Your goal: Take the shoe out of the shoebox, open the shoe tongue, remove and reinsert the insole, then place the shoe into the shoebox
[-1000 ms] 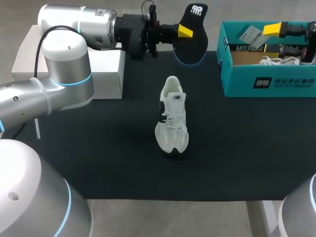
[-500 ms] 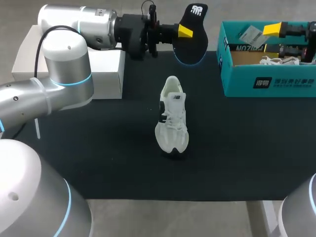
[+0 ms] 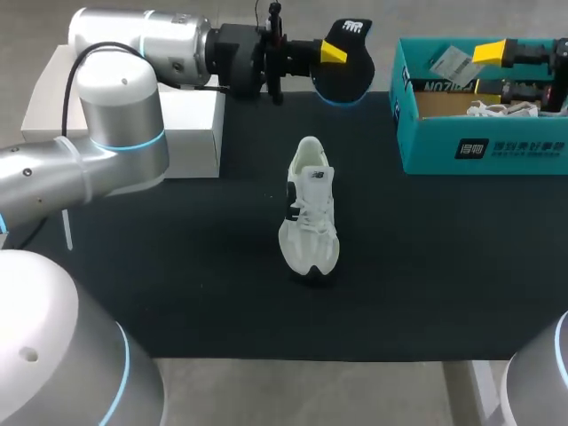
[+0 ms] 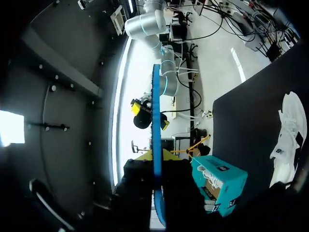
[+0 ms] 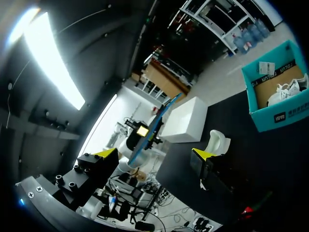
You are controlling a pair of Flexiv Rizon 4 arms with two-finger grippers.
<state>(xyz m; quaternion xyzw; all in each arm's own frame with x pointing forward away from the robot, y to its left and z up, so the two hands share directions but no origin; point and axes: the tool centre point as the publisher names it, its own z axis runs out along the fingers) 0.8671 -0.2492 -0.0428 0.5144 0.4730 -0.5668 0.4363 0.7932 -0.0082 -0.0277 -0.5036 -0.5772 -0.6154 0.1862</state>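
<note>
From above, the left tool (image 3: 324, 55) is clamped on the side edge of the flat black insole with a blue edge (image 3: 344, 73), held in the air at the far edge of the black surface (image 3: 177, 266). Over the last second the insole has turned in the air. Its broad face hung lower before and now looks shorter and more level. The white lace-up shoe (image 3: 311, 209), the teal cardboard shoebox (image 3: 470, 151) and the right tool (image 3: 493, 71) over the box have not shifted. I judge that the insole is fully out and is being turned ready to go back in. The shoe lies mid-surface, toe towards me, well apart from the left tool and nearer me than it. A white box (image 3: 191, 124) sits under the left arm.

In the left wrist view, the insole (image 4: 156, 121) is seen edge-on as a thin blue strip rising from between the fingers of the left tool (image 4: 157, 166), which pinch it from both sides. The shoebox (image 4: 219, 181) sits just beside the tool and the shoe (image 4: 289, 140) further off on the same side.

In the right wrist view, the right tool (image 5: 154, 153) stands wide open with nothing in it. The shoe (image 5: 216, 142) sits just past one of its fingers, the shoebox (image 5: 275, 116) beyond that, and the insole (image 5: 157, 121) shows ahead, near the white box (image 5: 186, 121).
</note>
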